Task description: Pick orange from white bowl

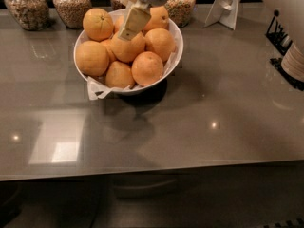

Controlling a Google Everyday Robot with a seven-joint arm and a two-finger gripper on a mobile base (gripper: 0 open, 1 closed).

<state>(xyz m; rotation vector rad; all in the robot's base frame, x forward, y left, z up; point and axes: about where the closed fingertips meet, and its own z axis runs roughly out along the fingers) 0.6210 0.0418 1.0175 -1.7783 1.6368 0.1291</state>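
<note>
The white bowl [174, 56], lined with white paper, stands on the grey counter at the back left and holds several oranges. My gripper [126, 34] comes down from the top edge over the bowl. Its cream tip rests at the top of the large plain orange [129, 50] in the middle of the pile. An orange with a dark stem spot [98, 23] sits at the upper left of the pile, just left of the gripper. Other oranges lie at the front [147, 68] and at the left [92, 58].
Glass jars of grains [71, 4] stand in a row behind the bowl, with one more at the right [181, 4]. A white stand [227, 6] is at the back right. A black rack with white dishes [290, 56] is at the right edge. The counter's front edge runs along the bottom.
</note>
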